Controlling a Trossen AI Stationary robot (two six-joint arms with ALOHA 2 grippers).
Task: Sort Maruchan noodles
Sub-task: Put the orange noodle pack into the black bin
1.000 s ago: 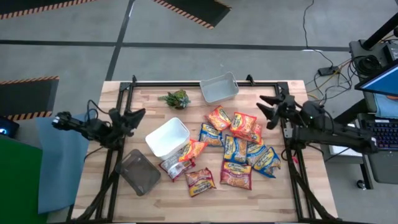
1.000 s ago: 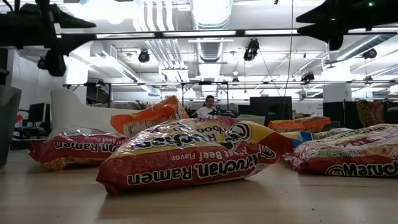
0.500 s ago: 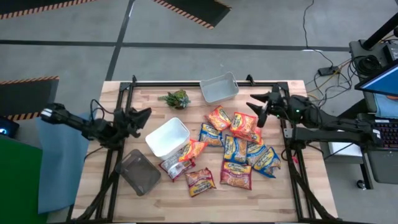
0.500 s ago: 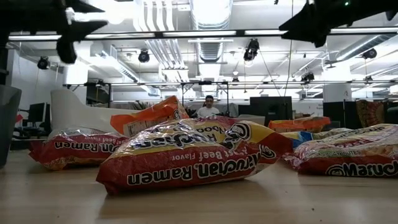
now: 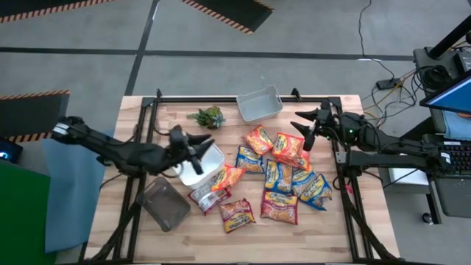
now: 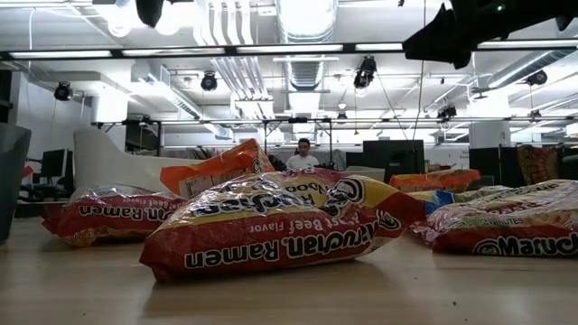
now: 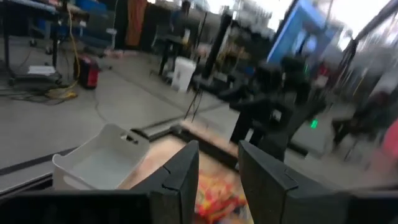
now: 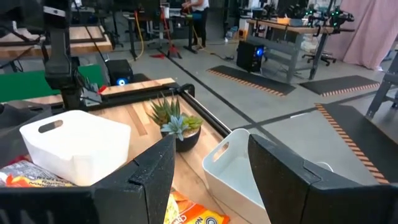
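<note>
The Maruchan noodles (image 5: 280, 175) lie as a loose pile of orange-red, blue-yellow and dark red packets flat on the table's right half; the low view shows them close up (image 6: 280, 230). One orange packet (image 5: 228, 177) leans on the white tub (image 5: 208, 171). My left gripper (image 5: 204, 141) hangs open above that tub's far rim, pointing toward the table's right, with nothing between its fingers (image 7: 217, 155). My right gripper (image 5: 303, 132) hovers open and empty at the pile's far right corner, pointing left (image 8: 211, 149).
A grey tub (image 5: 259, 104) stands at the far edge, and a small green plant (image 5: 207, 116) stands to its left. A clear tub (image 5: 163, 202) sits near left. A black frame (image 5: 221, 98) runs around the table. A person stands in the room behind (image 6: 302, 155).
My left gripper has swung from the table's left edge toward the right and upward, ending above the white tub, still open. My right gripper shifted slightly toward the pile early on and then held still. No packets or tubs have moved.
</note>
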